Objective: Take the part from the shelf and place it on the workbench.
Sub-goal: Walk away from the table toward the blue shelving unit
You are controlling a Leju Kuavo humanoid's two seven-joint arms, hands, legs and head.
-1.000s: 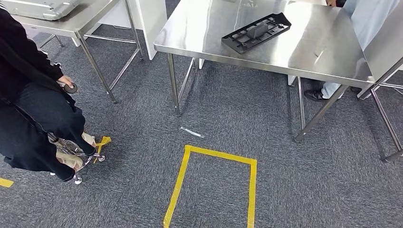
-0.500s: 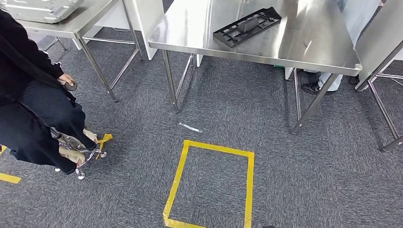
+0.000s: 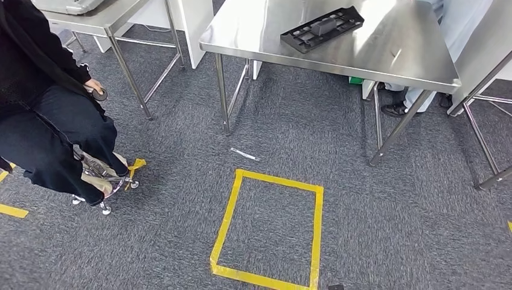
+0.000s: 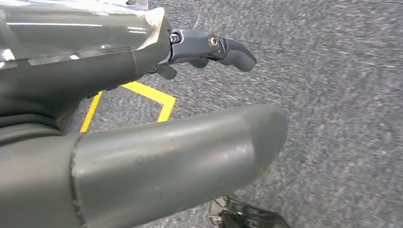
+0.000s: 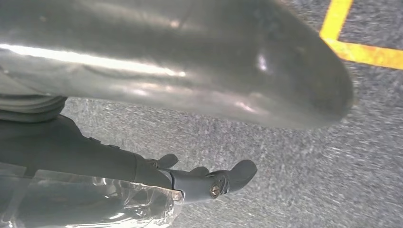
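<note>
Head view looks down on grey carpet with a yellow tape square [image 3: 269, 232] as the landmark; the near edge of the square runs close to the picture's lower border. Beyond the square stands a steel surface [image 3: 386, 57], its far side cut off by the top of the frame. The black part [image 3: 322, 28] lies flat on that surface, beyond the square and a little to its right, set in from the surface's near edge. A person's shoe [image 3: 396, 109] and trouser leg show under the surface's far right; the rest of that person is cut off. Left of the square sits a person in dark clothes [image 3: 45, 115], partly out of frame, holding a small round dark object too small to identify. A thin pale strip [image 3: 244, 154] lies on the carpet between the square and the surface. Open carpet lies on all sides of the square.

Left wrist view: left hand [image 4: 204, 50] hangs over carpet beside a corner of yellow tape, fingers slightly bent and apart from the thumb, nothing in them. Carpet here is blurred.

Right wrist view: right hand [image 5: 209, 178] likewise hangs over carpet near a tape corner, fingers loosely extended, holding nothing.
</note>
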